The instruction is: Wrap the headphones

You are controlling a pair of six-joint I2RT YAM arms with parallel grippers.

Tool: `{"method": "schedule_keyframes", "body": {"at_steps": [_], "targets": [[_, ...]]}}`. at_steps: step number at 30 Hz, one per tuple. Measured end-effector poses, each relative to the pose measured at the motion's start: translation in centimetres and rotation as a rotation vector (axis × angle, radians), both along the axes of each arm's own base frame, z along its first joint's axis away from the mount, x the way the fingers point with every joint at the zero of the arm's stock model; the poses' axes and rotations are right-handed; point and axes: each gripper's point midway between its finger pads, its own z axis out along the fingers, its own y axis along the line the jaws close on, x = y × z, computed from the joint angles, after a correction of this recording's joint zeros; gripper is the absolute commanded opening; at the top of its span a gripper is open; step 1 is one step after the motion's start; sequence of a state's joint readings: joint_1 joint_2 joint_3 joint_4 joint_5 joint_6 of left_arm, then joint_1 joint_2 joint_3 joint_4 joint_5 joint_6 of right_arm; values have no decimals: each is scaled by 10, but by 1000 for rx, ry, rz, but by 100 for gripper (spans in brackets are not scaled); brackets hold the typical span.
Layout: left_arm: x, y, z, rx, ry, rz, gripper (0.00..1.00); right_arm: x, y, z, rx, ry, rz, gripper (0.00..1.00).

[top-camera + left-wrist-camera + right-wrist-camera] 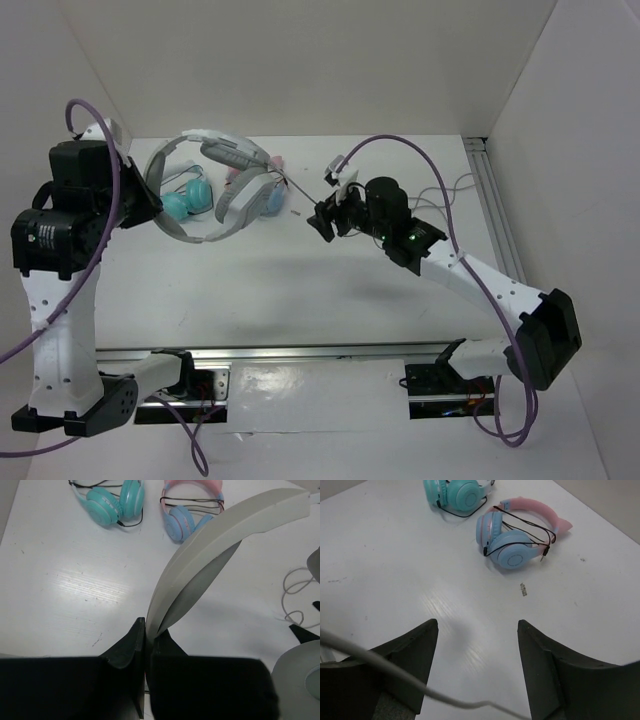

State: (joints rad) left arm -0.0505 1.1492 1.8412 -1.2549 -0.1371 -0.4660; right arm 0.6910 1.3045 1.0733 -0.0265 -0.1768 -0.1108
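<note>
Pinches headband of headphones [240,200] in left gripper [147,640], fingers pressed onto it, above far-left part of worktop [300,300]. Holds right gripper [477,645] mid-worktop, fingers spread, cable [395,672] crossing gap. Notes teal pair [112,500], pink-and-blue pair [192,510] near far edge.

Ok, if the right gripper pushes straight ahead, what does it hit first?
The right gripper likely meets the headphones held by the left gripper; depth unclear. The grey cable crosses its open jaws.
</note>
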Motion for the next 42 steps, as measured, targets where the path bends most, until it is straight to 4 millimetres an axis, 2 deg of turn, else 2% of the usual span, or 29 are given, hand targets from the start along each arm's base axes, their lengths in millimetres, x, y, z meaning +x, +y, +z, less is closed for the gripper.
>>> {"method": "schedule_keyframes", "body": {"at_steps": [2,5,8,10,14,17,18,23,26,29,33,36,39,42], "targets": [[-3,2,13,4,-32,10,0,1,-1,-10,15,8,-2,66],[-7,4,26,4,-69,19,0,2,-9,-35,14,50,-14,64],[-9,4,27,5,-68,21,0,3,-16,-57,11,88,-25,59],[-9,5,24,10,-53,27,0,4,-19,-63,17,101,-34,57],[-7,12,19,31,-25,57,0,8,-23,-67,38,102,-46,39],[-7,15,16,41,-13,72,0,9,-25,-71,55,107,-57,4],[-8,15,16,43,-9,77,0,8,-27,-75,61,115,-65,0],[-7,22,13,66,6,104,0,9,-37,-89,50,147,-145,0],[-5,32,8,100,8,160,0,5,-46,-70,58,103,-252,0],[0,38,-10,150,5,200,0,-13,-59,-30,110,22,-363,0],[9,20,-51,246,41,77,0,-44,-68,39,209,-73,-418,0],[20,-3,-76,322,73,-41,0,-67,-58,83,256,-117,-396,0],[33,-28,-87,416,77,-144,0,-89,-40,102,234,-138,-350,0],[45,-64,-90,530,45,-244,0,-104,-20,95,128,-158,-323,0]]}}
